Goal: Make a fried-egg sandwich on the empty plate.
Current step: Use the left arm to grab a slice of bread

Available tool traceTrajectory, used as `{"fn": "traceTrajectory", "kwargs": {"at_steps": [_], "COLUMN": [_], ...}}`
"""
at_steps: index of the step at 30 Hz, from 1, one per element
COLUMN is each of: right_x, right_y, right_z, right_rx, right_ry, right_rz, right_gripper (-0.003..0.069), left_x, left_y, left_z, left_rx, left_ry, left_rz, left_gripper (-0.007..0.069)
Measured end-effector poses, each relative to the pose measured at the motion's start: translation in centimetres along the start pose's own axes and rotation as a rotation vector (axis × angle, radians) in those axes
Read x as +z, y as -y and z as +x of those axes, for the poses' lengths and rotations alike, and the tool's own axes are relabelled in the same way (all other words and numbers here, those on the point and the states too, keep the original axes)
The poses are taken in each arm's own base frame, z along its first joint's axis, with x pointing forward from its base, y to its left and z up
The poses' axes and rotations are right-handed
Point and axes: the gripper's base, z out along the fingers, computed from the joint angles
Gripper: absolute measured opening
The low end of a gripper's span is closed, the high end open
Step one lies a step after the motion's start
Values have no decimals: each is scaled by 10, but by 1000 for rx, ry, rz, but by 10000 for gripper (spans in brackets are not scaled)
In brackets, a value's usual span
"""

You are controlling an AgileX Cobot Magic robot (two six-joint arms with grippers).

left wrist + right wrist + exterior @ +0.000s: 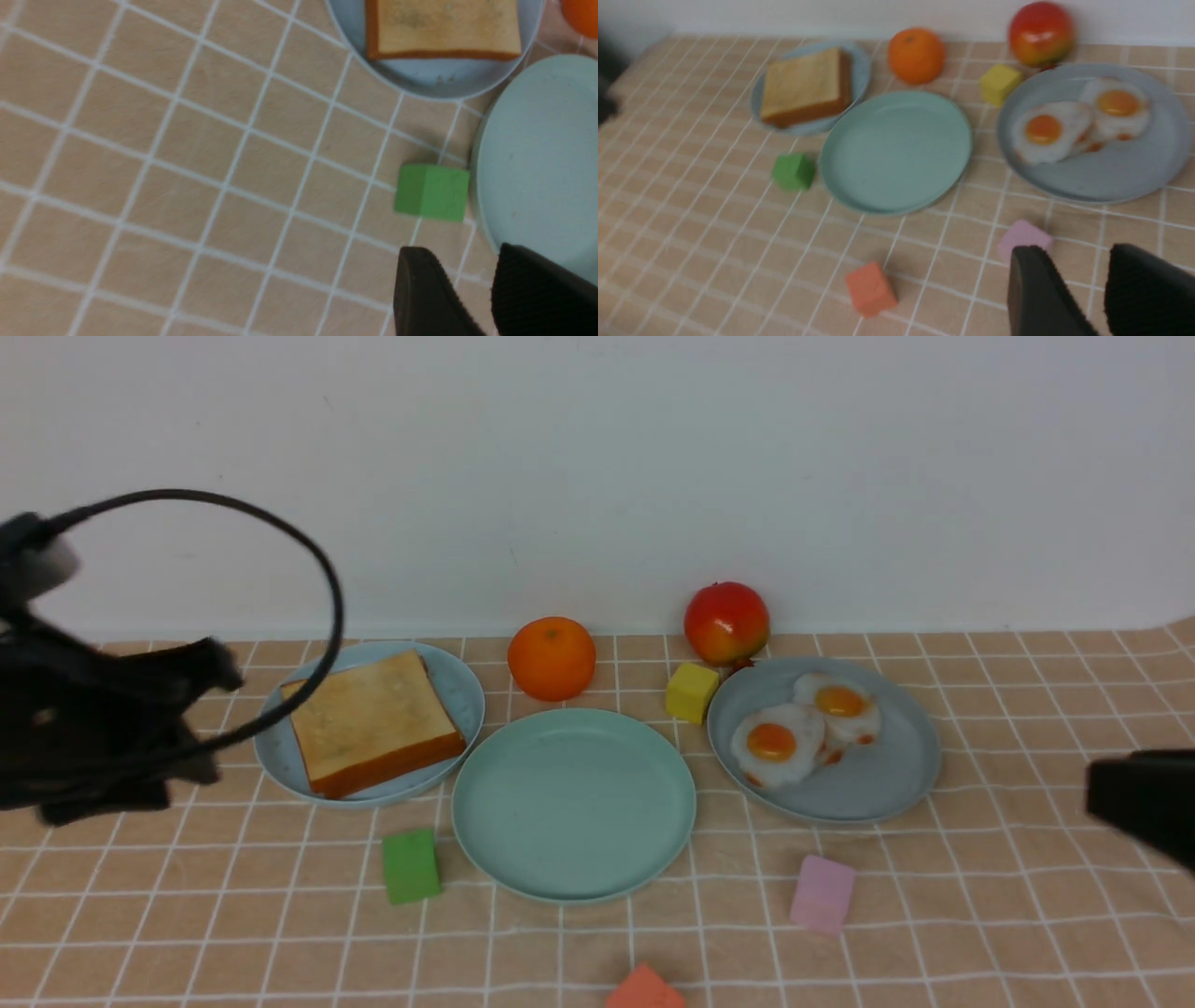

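Note:
The empty plate (574, 803), mint green, lies in the middle of the checked cloth. To its left, square toast (373, 723) with an orange-brown crust rests on a light blue plate (457, 686). On the right, two fried eggs (803, 728) sit on a grey-blue plate (868, 784). My left gripper (462, 252) hangs open above the cloth to the left of the toast plate, holding nothing. My right gripper (1073, 249) is open too, high up on the far right, short of the egg plate (1111, 172).
An orange (551, 658), a red apple (726, 621) and a yellow cube (692, 692) stand behind the plates by the wall. A green cube (411, 866), a pink cube (822, 893) and a red-orange cube (644, 989) lie in front. A black cable (327, 579) loops above the left arm.

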Motion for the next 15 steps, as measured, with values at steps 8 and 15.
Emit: {"fn": "traceTrajectory", "kwargs": {"at_steps": [8,15], "right_x": [1,0], "right_y": [-17,-20], "right_z": [6,7], "right_rx": [-85,-53], "right_ry": [-46,-64], "right_rz": [-122,-148], "right_gripper": [241,241], "left_x": [70,130], "left_y": [2,-12], "left_z": [-62,-96], "left_rx": [3,44], "left_ry": [-94,-145], "left_rz": [40,65], "left_gripper": [242,304]}}
